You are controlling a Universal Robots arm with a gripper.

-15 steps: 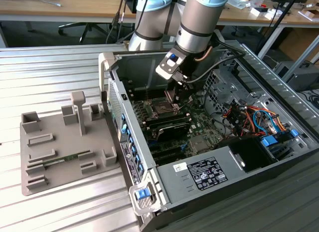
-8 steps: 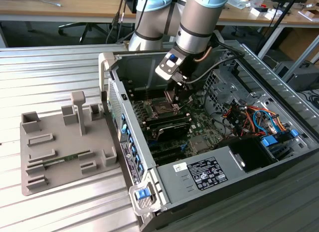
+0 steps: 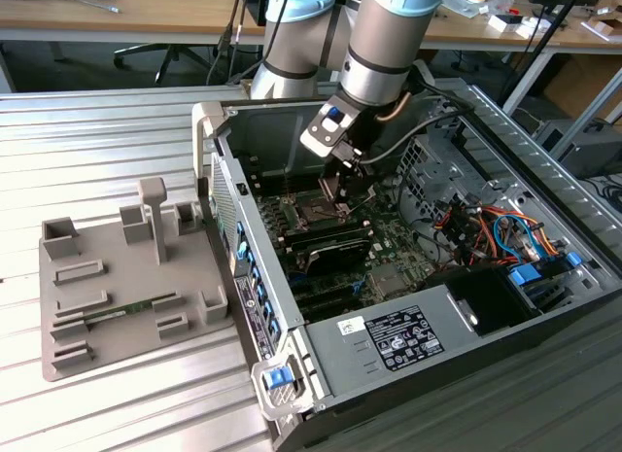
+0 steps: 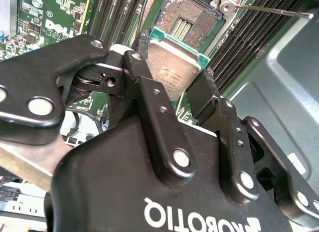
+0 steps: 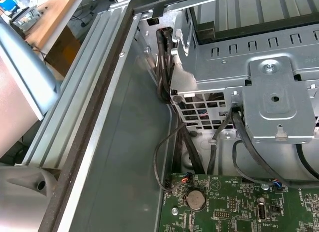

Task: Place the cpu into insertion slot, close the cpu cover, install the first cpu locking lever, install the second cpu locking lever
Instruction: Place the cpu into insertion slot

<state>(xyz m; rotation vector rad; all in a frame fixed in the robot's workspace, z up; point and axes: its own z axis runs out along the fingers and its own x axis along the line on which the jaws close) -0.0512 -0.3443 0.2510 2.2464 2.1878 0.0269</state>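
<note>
In the second wrist view the cpu (image 4: pixel 172 67), a small square chip with a silvery top and green edge, sits tilted between my black fingers (image 4: pixel 144 77). My gripper (image 4: pixel 174 68) is shut on it. Just beyond the chip lies the insertion slot (image 4: pixel 192 17), open, with its field of contact pins bare. A thin locking lever (image 4: pixel 269 11) sticks out from the slot's corner. In the exterior view my gripper (image 3: pixel 342 175) hangs inside the open computer case, a little above the insertion slot (image 3: pixel 316 211). I cannot make out the cpu cover.
The green motherboard (image 3: pixel 389 243) lies inside the open case (image 3: pixel 253 306) on a ribbed metal table. A black module (image 3: pixel 330 248) sits beside the slot. Cables (image 3: pixel 486 228) and a drive cage (image 5: pixel 279 102) crowd one side. A grey parts fixture (image 3: pixel 126 277) stands at the exterior view's left.
</note>
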